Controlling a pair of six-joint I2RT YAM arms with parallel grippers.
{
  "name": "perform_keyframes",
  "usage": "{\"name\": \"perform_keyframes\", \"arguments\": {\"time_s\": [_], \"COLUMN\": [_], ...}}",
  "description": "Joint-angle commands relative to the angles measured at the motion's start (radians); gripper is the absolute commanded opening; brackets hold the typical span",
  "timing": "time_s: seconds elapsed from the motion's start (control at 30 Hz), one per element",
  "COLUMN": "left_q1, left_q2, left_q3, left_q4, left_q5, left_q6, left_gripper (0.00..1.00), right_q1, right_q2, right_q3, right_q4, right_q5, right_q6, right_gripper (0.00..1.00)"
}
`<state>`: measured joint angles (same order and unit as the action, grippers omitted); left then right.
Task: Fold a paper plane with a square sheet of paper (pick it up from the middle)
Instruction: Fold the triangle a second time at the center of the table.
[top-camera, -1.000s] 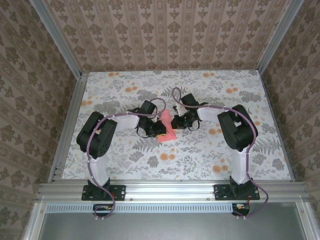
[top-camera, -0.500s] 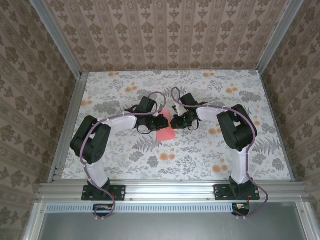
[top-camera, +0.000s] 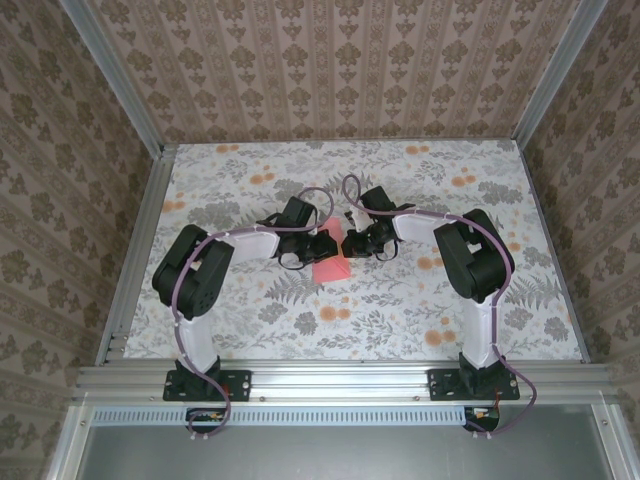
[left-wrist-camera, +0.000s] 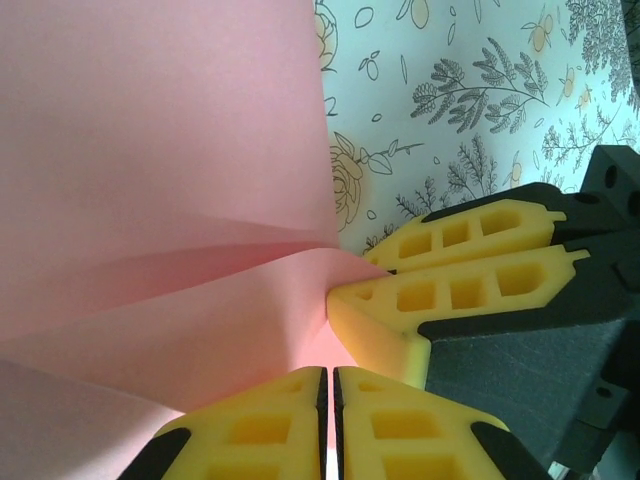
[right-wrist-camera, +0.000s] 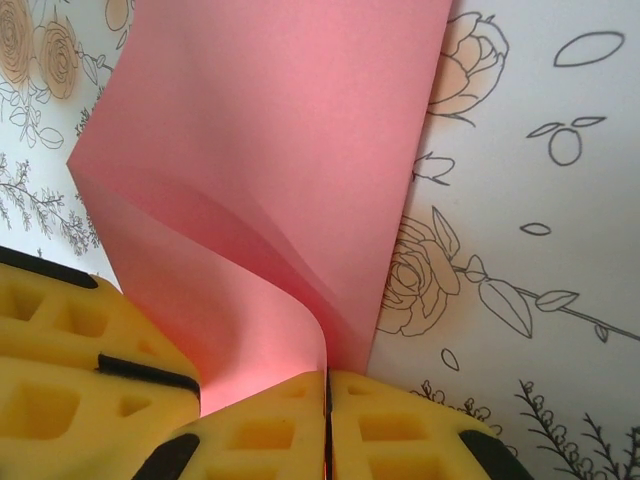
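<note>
paper sheet (left-wrist-camera: 150, 150) | edge pinched in right tool (right-wrist-camera: 327, 380) | seemingly bowed

From above, the left gripper (top-camera: 322, 248) and right gripper (top-camera: 350, 245) cover the middle part of the paper (top-camera: 332, 269), and their jaws are too small to make out. In both wrist views the paper runs past the top edge, and the near fingers are cut off at the bottom.

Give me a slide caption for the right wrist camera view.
Right gripper shut on the bent edge of the square sheet of paper, pink against the flower-print table.
</note>
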<state>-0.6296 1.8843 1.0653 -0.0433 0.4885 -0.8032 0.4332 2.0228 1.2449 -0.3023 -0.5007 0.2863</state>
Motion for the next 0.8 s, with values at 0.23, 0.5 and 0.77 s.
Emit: {"name": "perform_keyframes", "arguments": {"time_s": [0.23,0.5,0.77], "left_q1": [-0.005,-0.004,-0.005], "left_q2": [0.04,0.052,0.048], "left_q3": [0.001,0.001,-0.018], "left_q4": [-0.011,-0.013,-0.036], "left_q5": [-0.041,-0.047,-0.069], "left_q6": [-0.011,-0.016,-0.033], "left_gripper": [0.13,0.13,0.13], "right_q1": [0.006,0.006,0.006], "right_q2": [0.053,0.058,0.033], "right_q3": [0.021,0.024,0.036], "right_q4": [-0.071,-0.075,-0.073], "right_q5": [0.08,0.082,0.038], "right_q6": [-0.018,-0.015,0.017], "right_gripper": [0.1,0.1,0.12]}}
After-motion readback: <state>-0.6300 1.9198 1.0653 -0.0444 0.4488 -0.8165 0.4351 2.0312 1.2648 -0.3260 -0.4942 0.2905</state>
